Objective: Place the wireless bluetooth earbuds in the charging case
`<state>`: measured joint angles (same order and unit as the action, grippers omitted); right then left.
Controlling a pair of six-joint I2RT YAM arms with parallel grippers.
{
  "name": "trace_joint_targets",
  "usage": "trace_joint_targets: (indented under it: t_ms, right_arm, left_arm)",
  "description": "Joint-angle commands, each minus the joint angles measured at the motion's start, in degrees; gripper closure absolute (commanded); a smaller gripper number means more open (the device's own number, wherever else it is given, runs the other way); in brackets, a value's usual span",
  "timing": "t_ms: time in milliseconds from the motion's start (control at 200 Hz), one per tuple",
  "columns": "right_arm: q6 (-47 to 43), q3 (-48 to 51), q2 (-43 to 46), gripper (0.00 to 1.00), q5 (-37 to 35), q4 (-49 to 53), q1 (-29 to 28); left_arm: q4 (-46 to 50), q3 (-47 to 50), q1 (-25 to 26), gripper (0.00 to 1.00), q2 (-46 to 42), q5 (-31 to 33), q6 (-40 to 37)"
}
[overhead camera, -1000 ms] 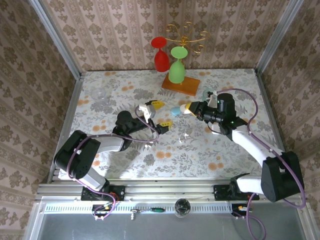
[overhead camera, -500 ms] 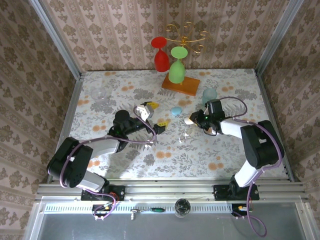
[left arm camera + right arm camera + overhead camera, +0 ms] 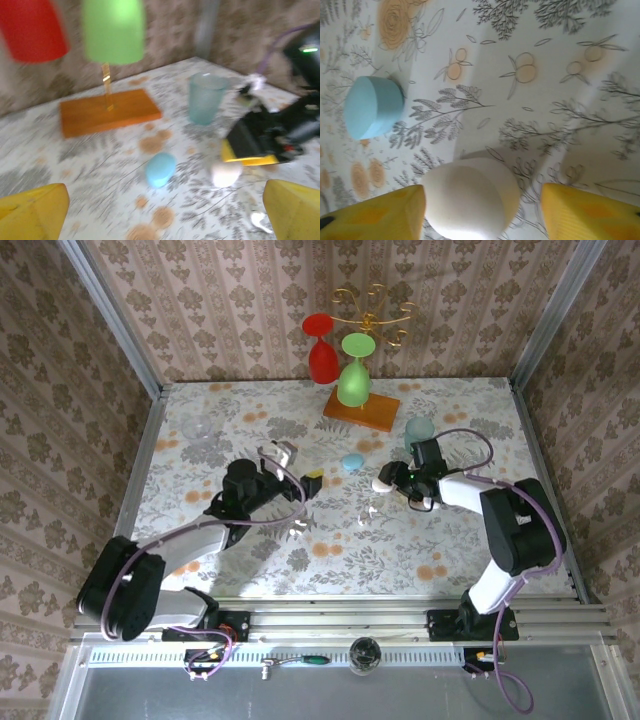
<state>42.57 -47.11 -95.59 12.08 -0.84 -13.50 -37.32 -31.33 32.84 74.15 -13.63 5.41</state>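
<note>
A white pebble-shaped charging case (image 3: 470, 200) lies on the floral table between the yellow fingers of my right gripper (image 3: 482, 212). The left finger (image 3: 375, 215) is at the case's side, while the right finger (image 3: 590, 212) stands well off it, so the jaws are open. From above, this gripper (image 3: 385, 480) sits right of the middle. A light blue case (image 3: 351, 463) lies just up and left of it. Two tiny pale earbuds (image 3: 368, 511) (image 3: 299, 529) rest on the table nearer me. My left gripper (image 3: 298, 464) hovers wide open and empty, facing both cases (image 3: 160, 169).
A teal cup (image 3: 419, 428) stands just behind the right gripper. At the back, a wooden base (image 3: 361, 408) carries a red glass (image 3: 321, 358) and a green glass (image 3: 355, 375). A clear glass (image 3: 200, 429) sits at the far left.
My right gripper brought the white case down onto the table, then its jaws spread away from it. The left gripper drifted slightly left and nearer, staying open.
</note>
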Motion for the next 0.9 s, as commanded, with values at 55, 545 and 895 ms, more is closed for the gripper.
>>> trace_joint_targets:
  t_ms: [55,545,895]
  right_arm:
    - [-9.62,-3.77,7.15,0.25,-8.71,9.78,-2.48]
    - [-18.44,-9.62,12.36,0.21,-7.91,16.71,-10.36]
    - [-19.66,-9.80,12.27,0.20,-8.02,17.21,-11.02]
  left_arm:
    - [23.98,-6.55,-0.74,0.00,-2.61,19.91,6.96]
    - [59.67,-16.51,-6.30,0.00,5.42,34.41,44.00]
    - [67.41,-26.28,-7.36,0.03,19.45,27.58,55.05]
